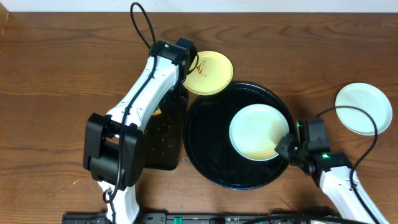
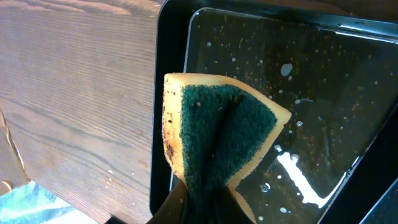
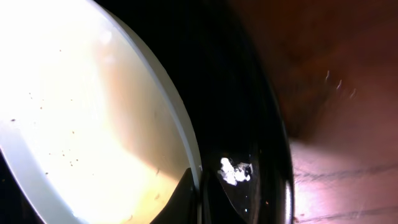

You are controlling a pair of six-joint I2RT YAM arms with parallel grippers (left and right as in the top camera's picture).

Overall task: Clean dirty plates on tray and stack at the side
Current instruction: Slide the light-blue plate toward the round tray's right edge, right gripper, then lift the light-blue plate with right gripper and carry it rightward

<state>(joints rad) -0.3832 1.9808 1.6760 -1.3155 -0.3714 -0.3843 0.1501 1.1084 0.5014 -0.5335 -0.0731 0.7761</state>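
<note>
The round black tray (image 1: 208, 149) holds one pale mint plate (image 1: 256, 129) with a brown smear at its lower edge. My right gripper (image 1: 287, 148) is shut on this plate's rim; the right wrist view shows the fingers (image 3: 200, 194) either side of the plate (image 3: 81, 112) edge. A pale yellow plate (image 1: 210, 73) with brown marks lies on the table beyond the tray. A second mint plate (image 1: 364, 107) lies at the far right. My left gripper (image 1: 185, 62), beside the yellow plate, is shut on a yellow-green sponge (image 2: 214, 134).
A smaller rectangular black tray (image 1: 163, 140) with water drops lies left of the round tray, partly under my left arm; it also shows in the left wrist view (image 2: 311, 93). The wooden table (image 1: 56, 81) lies around everything.
</note>
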